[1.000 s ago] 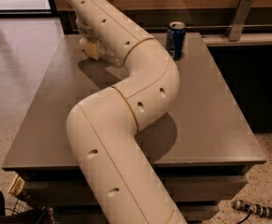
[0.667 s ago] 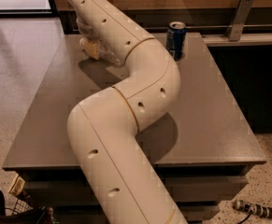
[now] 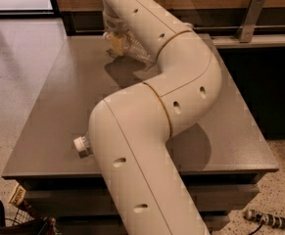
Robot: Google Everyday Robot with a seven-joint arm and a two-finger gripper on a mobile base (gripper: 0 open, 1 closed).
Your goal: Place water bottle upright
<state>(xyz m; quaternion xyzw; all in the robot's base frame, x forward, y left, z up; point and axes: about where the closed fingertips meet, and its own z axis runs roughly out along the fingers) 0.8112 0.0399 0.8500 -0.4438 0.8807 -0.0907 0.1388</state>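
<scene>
Tool (image 3: 115,39) at far table (image 3: 59,106) edge — half hidden by arm (image 3: 181,82), grip unclear, water bottle (image 3: 134,52) just beside

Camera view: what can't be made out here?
Camera view, the gripper, by the clear ribbed plastic bottle at the far side of the grey table: mostly hidden by the cream arm.
That bottle: cap and label hidden by gripper and arm.
Near left, white-capped bottle neck: body hidden behind the arm.
</scene>
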